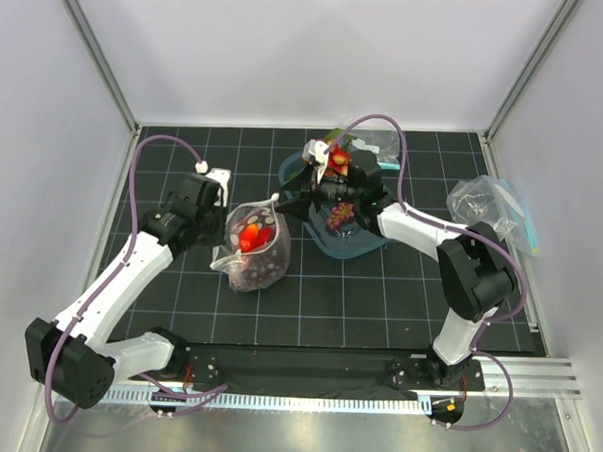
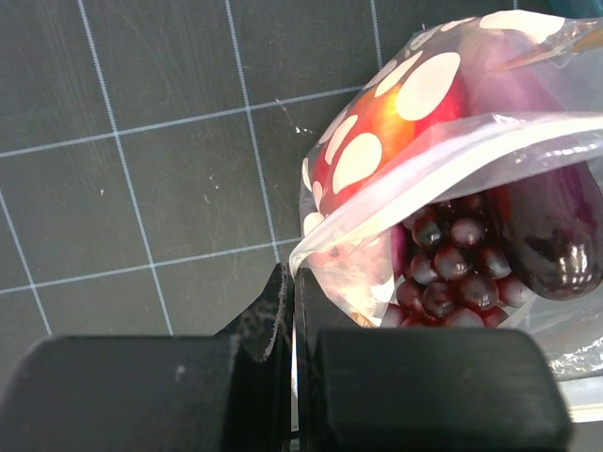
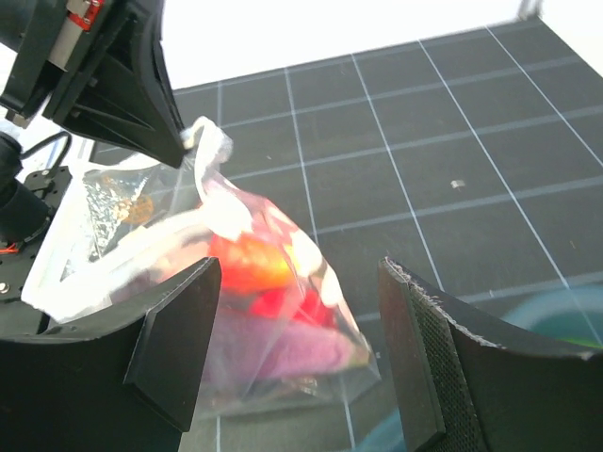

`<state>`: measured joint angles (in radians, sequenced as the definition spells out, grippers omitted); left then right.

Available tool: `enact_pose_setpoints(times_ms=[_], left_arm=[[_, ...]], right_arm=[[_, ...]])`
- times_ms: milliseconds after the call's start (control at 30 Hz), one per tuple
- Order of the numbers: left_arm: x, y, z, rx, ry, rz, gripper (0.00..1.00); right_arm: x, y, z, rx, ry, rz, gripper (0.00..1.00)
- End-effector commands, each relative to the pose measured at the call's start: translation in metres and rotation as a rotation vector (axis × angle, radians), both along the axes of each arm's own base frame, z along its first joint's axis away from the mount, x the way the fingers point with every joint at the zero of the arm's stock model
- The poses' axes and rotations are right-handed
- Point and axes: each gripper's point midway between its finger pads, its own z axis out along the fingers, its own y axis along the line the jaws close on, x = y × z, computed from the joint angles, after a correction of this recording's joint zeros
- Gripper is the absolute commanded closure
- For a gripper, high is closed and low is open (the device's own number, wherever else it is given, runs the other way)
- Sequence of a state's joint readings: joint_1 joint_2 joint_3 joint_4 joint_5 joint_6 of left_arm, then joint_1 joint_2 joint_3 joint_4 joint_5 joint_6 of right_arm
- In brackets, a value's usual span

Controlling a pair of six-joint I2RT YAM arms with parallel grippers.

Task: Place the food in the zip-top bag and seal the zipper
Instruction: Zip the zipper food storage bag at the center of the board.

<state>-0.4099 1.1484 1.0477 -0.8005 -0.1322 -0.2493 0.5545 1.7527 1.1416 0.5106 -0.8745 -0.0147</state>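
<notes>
on black mat [image 2: 141,94], left tool [image 2: 292,282] gripping zip-top bag [image 2: 490,141], tomato [image 2: 377,127] inside

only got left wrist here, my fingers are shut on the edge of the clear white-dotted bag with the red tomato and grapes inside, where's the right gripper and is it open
Observer: The right gripper is open. Its two fingers are spread wide and face the clear white-dotted plastic bag from across it.
Operator: ok, is the bag hanging free or sitting down on something
Observer: The right wrist view shows the left gripper pinching one top corner up high, while the bag's bottom looks to rest on the black gridded mat.
</notes>
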Motion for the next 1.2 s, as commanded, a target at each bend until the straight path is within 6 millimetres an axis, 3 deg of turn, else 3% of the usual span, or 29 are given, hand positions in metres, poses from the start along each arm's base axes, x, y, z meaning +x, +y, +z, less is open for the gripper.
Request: enact_pose_setpoints(times_ms=[0, 133, 167, 233, 267, 333, 367, 400, 467, 500, 567, 633, 667, 733, 1000, 1167], left_arm=[[0.007, 0.005, 0.014, 0.006, -0.080, 0.008, 1.00], [0.008, 0.005, 0.014, 0.007, -0.079, 0.008, 1.00], [0.008, 0.005, 0.014, 0.007, -0.079, 0.008, 1.00], [0.009, 0.004, 0.015, 0.005, -0.080, 0.007, 1.00], [0.009, 0.005, 0.015, 0.006, -0.082, 0.008, 1.00], [0.007, 0.003, 0.020, -0.007, -0.092, -0.002, 0.96], [0.006, 0.002, 0.022, -0.014, -0.098, -0.006, 0.93], [0.006, 0.001, 0.026, -0.025, -0.107, -0.010, 0.90], [0.004, -0.001, 0.036, -0.052, -0.139, -0.014, 0.84], [0.002, -0.004, 0.041, -0.074, -0.150, -0.025, 0.77], [0.000, -0.008, 0.054, -0.118, -0.189, -0.038, 0.72], [-0.004, -0.016, 0.065, -0.168, -0.212, -0.066, 0.64], [-0.005, -0.020, 0.074, -0.194, -0.239, -0.079, 0.61], [-0.008, -0.027, 0.084, -0.233, -0.255, -0.114, 0.54], [-0.015, -0.042, 0.137, -0.311, -0.357, -0.216, 0.30], [-0.017, -0.066, 0.156, -0.367, -0.406, -0.332, 0.21]], right_arm=[[-0.010, 0.020, 0.045, 0.103, -0.145, 0.097, 0.27], [-0.021, 0.035, 0.040, 0.097, -0.130, 0.151, 0.41], [-0.023, 0.037, 0.038, 0.095, -0.125, 0.158, 0.54], [-0.025, 0.035, 0.036, 0.090, -0.117, 0.154, 0.67], [-0.027, 0.034, 0.036, 0.093, -0.098, 0.143, 0.82], [-0.031, 0.027, 0.039, 0.106, -0.101, 0.103, 0.98], [-0.033, 0.023, 0.031, 0.101, -0.078, 0.071, 0.99], [-0.036, 0.017, 0.047, 0.129, -0.107, 0.052, 0.99], [-0.041, 0.010, 0.046, 0.133, -0.087, 0.009, 0.99], [-0.049, 0.004, 0.062, 0.146, -0.105, -0.008, 0.99], [-0.054, -0.002, 0.055, 0.097, -0.073, -0.066, 0.99], [-0.066, -0.009, 0.071, 0.086, -0.105, -0.097, 0.99], [-0.072, -0.009, 0.064, 0.046, -0.103, -0.112, 0.99], [-0.083, -0.015, 0.077, 0.049, -0.116, -0.120, 0.99], [-0.105, -0.035, 0.069, -0.032, -0.036, -0.136, 0.99], [-0.114, -0.039, 0.062, -0.066, 0.022, -0.132, 0.99]])
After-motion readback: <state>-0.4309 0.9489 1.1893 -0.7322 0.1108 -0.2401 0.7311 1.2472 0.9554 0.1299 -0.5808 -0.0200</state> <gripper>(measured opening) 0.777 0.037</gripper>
